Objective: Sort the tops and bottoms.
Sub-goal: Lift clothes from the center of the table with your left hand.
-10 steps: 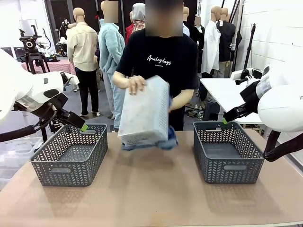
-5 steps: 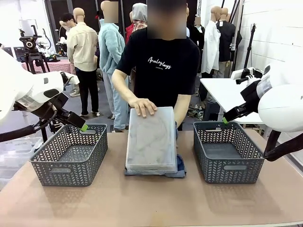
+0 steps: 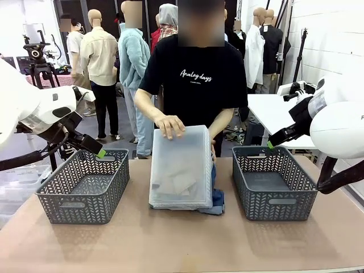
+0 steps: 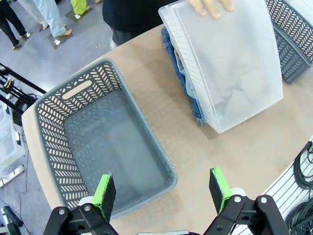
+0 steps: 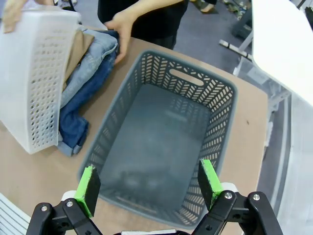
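An upturned white plastic bin lies over a pile of clothes at the middle of the table, between two grey baskets and closer to the far edge than to the near one. The person at the far edge rests one hand flat on the bin's far end, and the other hand touches the clothes at the bin's side. From under that side the bottoms stick out towards the right basket: the pale denim lies on top and the darker denim below it, with its cuff on the tabletop. A tan garment shows between the pale denim and the bin wall; the rest of the pile is only a blur through the plastic. The left basket stands near the left edge with nothing in it, and the right basket near the right edge is likewise bare inside. The left gripper hovers above the left basket's near rim, its green-padded fingers spread wide apart and holding nothing. The right gripper hangs over the right basket in the same way, fingers spread wide and touching nothing.
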Available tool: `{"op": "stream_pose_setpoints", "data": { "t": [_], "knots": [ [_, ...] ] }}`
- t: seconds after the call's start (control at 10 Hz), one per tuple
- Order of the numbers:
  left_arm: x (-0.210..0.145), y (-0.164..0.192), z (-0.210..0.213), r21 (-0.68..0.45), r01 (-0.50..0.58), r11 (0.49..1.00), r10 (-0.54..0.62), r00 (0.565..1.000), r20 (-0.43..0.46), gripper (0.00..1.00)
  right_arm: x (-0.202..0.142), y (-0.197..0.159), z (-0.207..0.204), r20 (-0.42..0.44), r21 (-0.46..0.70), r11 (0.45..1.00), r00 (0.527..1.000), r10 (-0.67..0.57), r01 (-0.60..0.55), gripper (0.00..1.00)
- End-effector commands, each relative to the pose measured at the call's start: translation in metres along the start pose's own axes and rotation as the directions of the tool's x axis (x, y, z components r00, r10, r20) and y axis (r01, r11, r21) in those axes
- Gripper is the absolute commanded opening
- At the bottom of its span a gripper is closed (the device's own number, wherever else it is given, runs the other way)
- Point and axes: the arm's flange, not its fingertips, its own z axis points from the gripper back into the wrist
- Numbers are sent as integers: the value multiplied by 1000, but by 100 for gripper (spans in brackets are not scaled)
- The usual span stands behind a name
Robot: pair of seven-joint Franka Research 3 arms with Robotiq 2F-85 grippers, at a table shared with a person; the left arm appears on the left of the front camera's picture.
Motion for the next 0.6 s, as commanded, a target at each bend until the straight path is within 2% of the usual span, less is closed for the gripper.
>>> {"op": "stream_pose_setpoints", "data": {
  "t": [0.0,0.5],
  "knots": [
    [0,2,1,1,1,1000,-1,1000,3,100,0,-1,0,3,1,1000,1000,0,0,100],
    [0,2,1,1,1,1000,-1,1000,3,100,0,-1,0,3,1,1000,1000,0,0,100]
  ]
}}
